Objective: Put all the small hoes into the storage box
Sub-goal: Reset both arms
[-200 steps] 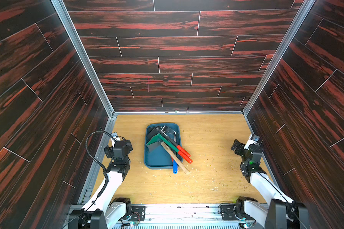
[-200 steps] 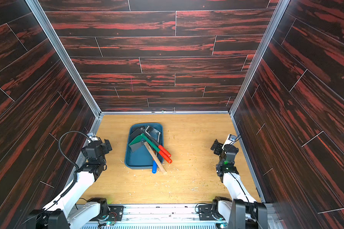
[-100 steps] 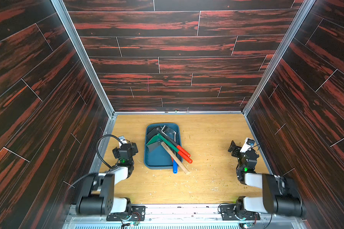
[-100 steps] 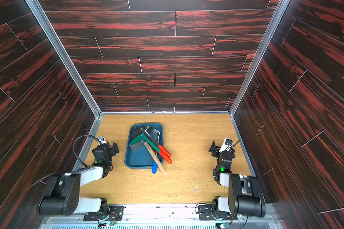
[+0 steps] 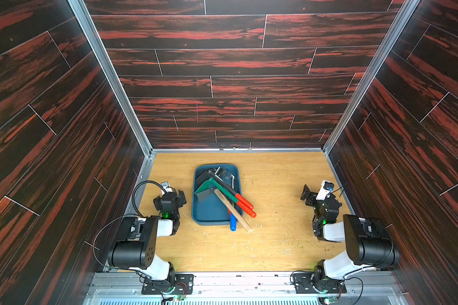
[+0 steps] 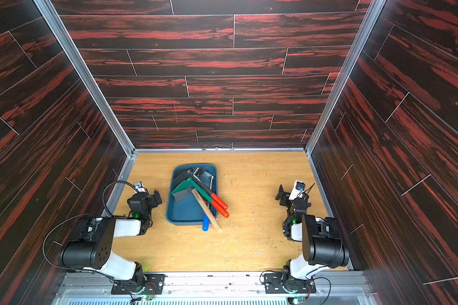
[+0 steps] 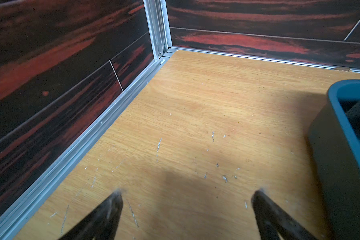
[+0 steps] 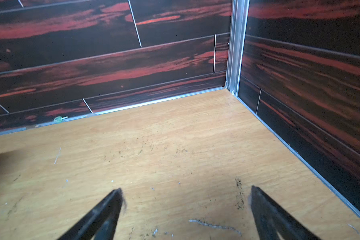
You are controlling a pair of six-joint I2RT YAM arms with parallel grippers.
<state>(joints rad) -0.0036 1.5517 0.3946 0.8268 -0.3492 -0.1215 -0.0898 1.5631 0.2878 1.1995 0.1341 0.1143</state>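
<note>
Both arms sit folded low at the sides of the frame in both top views. The left gripper [image 5: 171, 197] hangs just beside the storage box [image 5: 193, 200], and the right gripper [image 5: 310, 195] is well apart from it, near the right wall. Each has its jaws spread wide with nothing between them; the wrist views show bare wooden tabletop [image 7: 195, 116] just past the fingertips.

The teal box lies centre frame and holds a heap of small hoes, with none out on the table. Their blades are piled toward its upper end. The wooden-handled hoe [image 5: 232, 211] lies across the top, its handle poking over the lower right corner of the rim. The two red-gripped hoes [image 5: 245, 205] and a blue handle [image 5: 233, 225] overhang there too. I can't tell which one the task means.

From here these look stiff and head-heavy, with a metal blade on a light shaft. I'd pinch the handle close to the blade so it doesn't swing. Bare wood should grip well. The red sleeves look rubbery, though taking hold out there would let the head droop. The overhanging ends could also lever a hoe out if nudged.
</note>
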